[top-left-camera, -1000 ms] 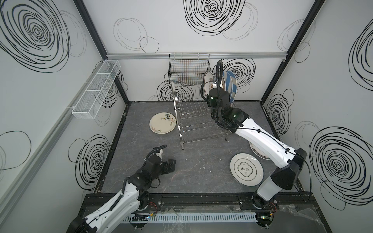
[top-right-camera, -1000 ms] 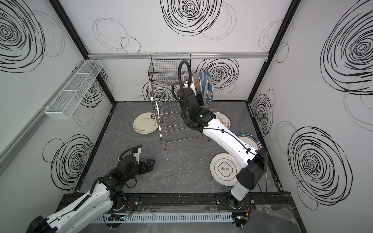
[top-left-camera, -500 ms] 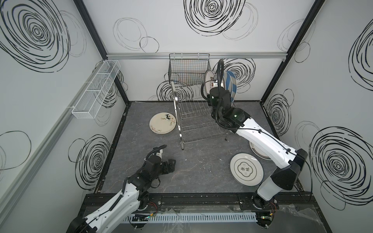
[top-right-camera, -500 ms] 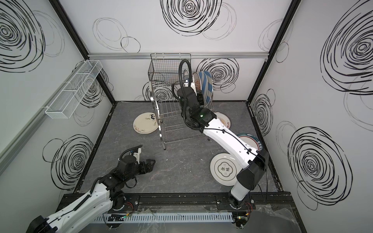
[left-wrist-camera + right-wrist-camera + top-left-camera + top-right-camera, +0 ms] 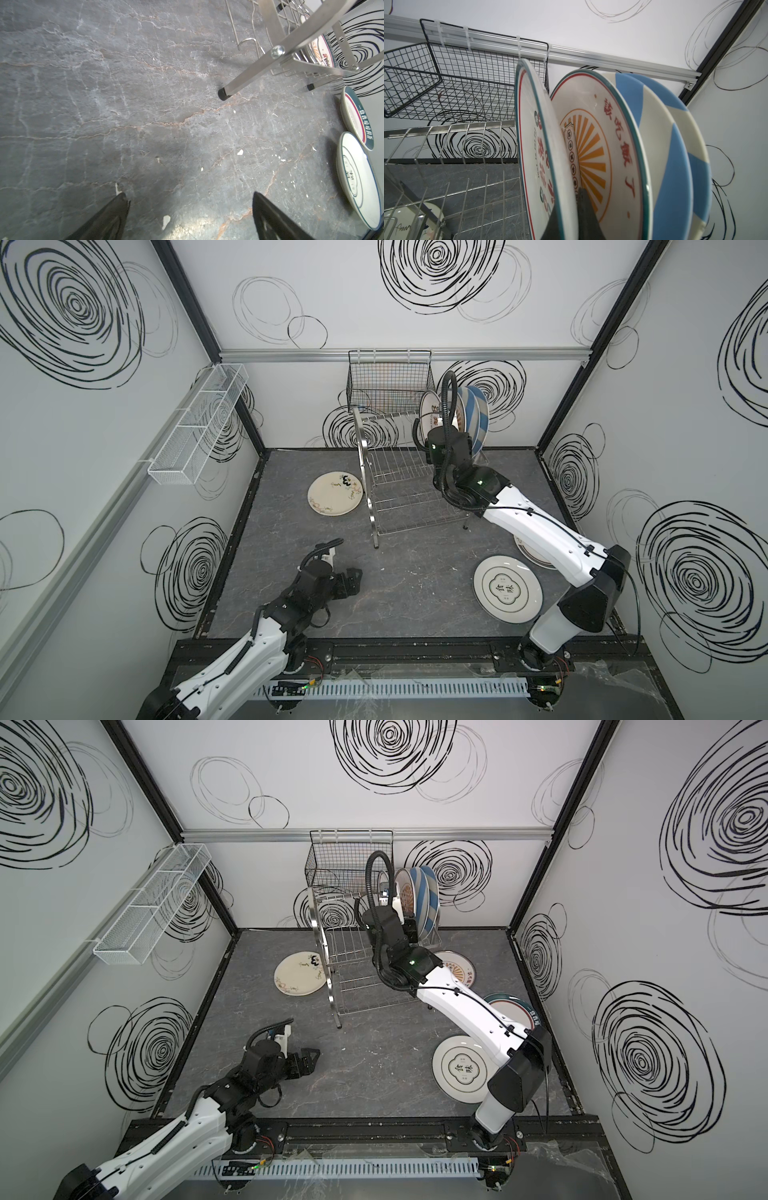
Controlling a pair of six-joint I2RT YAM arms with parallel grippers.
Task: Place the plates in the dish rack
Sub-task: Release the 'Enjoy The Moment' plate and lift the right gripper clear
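Little is changed since a second ago: the green-rimmed plate (image 5: 529, 135) is still pinched at its rim by the right gripper (image 5: 569, 201), upright in the rack (image 5: 399, 477); the left gripper (image 5: 189, 194) is spread.

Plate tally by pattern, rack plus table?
Blue-and-white striped plates: 2
Orange sunburst plates: 2
Other green-rimmed plates: 2, one in the right claw
Cream floral plate: 1
White plate with dark characters: 1
Total: 8
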